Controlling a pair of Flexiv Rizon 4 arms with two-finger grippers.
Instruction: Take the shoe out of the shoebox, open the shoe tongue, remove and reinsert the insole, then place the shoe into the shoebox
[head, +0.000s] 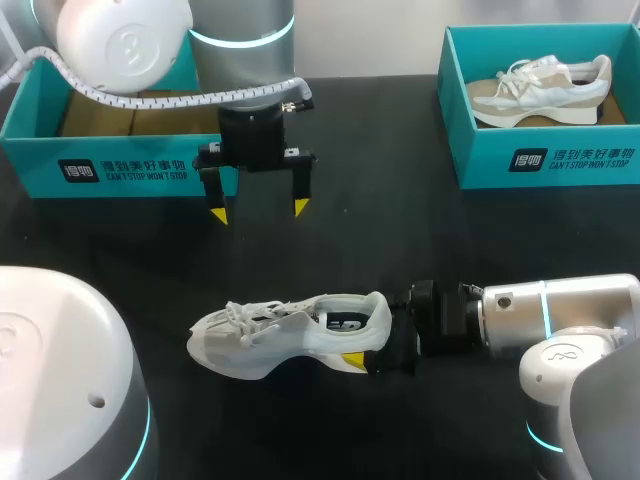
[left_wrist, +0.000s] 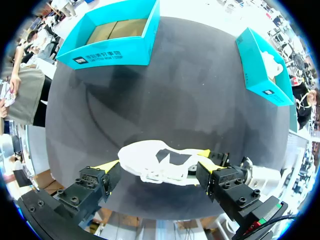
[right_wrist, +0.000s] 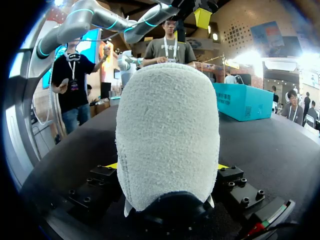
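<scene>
1. The shoe sits on the table, outside the box.
2. The right gripper is clamped on the shoe's heel, one finger on either side.
3. The left gripper hangs between the box and the shoe, with its fingers apart and nothing in them.

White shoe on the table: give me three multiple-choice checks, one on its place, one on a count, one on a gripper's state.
1. Where is the white shoe? A inside the left box; B on the table; C inside the right box.
2. How many teal shoeboxes are there? A one; B two; C three.
3. The left gripper is: A open, holding nothing; B shut on the shoe; C shut on a box.

1 B: it rests on the black table, heel clamped by the right gripper.
2 B: the left shoebox and the right shoebox.
3 A: its yellow tips hang apart above the table.
</scene>
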